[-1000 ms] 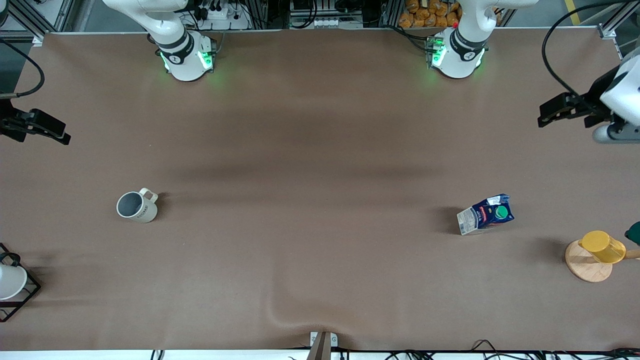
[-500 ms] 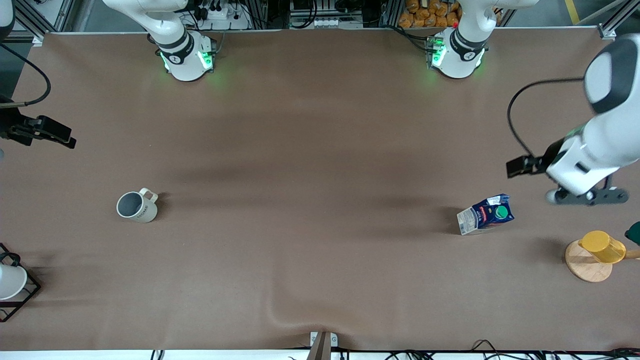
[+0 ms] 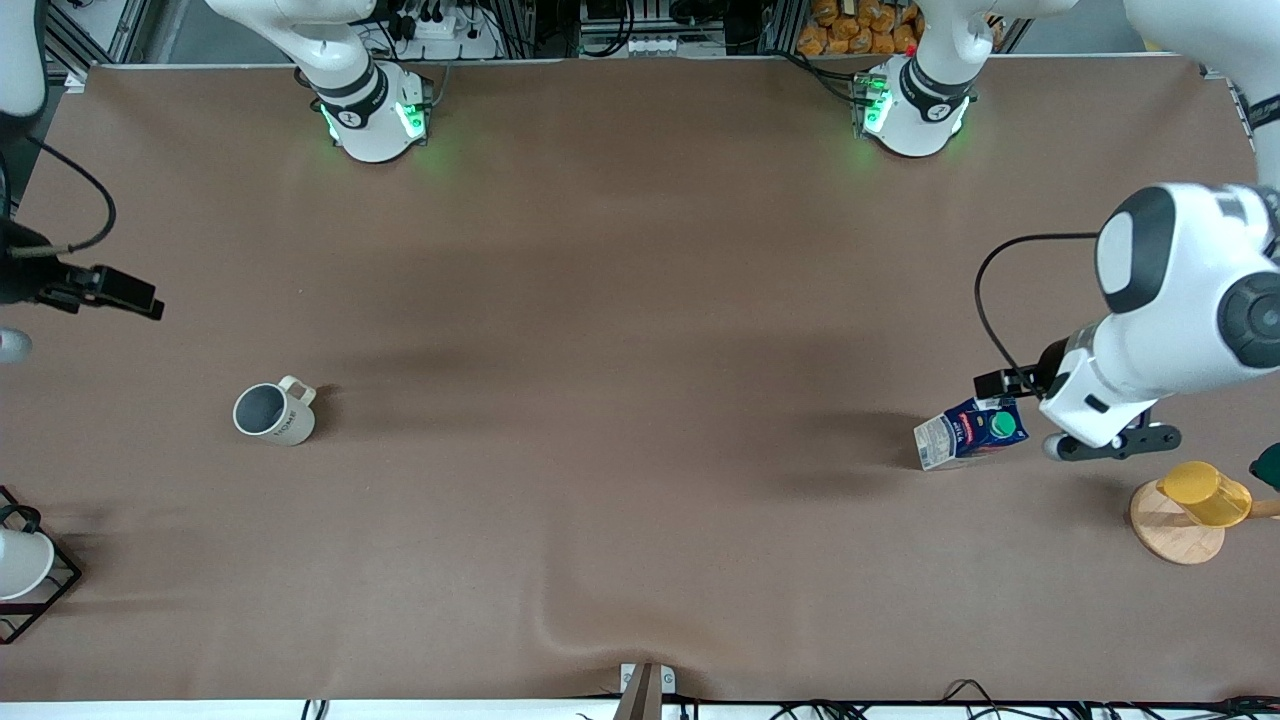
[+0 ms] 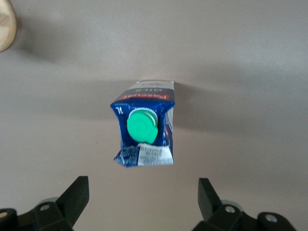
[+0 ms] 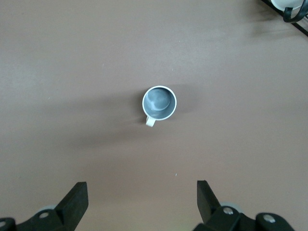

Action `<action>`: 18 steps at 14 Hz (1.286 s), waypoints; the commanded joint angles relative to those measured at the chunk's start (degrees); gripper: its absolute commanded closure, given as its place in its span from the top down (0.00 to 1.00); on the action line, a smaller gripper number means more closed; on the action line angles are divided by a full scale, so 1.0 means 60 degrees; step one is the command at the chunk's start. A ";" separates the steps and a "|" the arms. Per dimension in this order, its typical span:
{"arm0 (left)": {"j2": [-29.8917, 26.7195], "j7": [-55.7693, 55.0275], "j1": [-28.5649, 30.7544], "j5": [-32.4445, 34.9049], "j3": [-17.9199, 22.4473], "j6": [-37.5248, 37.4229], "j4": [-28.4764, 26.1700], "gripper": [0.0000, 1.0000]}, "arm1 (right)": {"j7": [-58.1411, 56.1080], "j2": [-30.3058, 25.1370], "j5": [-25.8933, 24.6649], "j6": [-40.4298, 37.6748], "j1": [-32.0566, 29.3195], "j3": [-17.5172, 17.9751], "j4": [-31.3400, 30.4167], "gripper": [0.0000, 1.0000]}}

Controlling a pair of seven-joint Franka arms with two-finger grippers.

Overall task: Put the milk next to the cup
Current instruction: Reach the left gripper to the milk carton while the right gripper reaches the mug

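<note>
Two grippers stand open: left gripper (image 4: 142,204) hovers beside the upright milk carton (image 3: 969,431) at its table end, approach underway, descent and grasp next; right gripper (image 5: 142,204) descends toward the mug (image 3: 273,412), well apart.

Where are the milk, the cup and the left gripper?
milk (image 4: 142,127), left wrist view, on its green cap.
cup (image 3: 272,413), front view, on its rim.
left gripper (image 4: 143,198), left wrist view, between its open fingertips.

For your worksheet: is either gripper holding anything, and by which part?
Nothing is held. The left gripper hangs open above the milk; the right gripper is open above the cup.
</note>
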 commanded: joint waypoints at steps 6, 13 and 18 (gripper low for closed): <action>0.0689 0.0012 0.0267 0.0162 0.0020 0.0833 0.0027 1.00 | -0.1275 0.0951 -0.0059 0.2742 -0.0493 0.0115 -0.1764 1.00; 0.1026 0.0012 0.0326 0.0162 0.0006 0.1185 0.0026 1.00 | -0.2905 0.2856 0.0131 0.4602 -0.1270 0.0159 -0.1779 1.00; 0.1100 -0.0032 0.0326 0.0044 -0.0009 0.1185 -0.0119 0.94 | -0.2977 0.3515 0.0527 0.4794 -0.1124 0.0173 -0.1793 0.97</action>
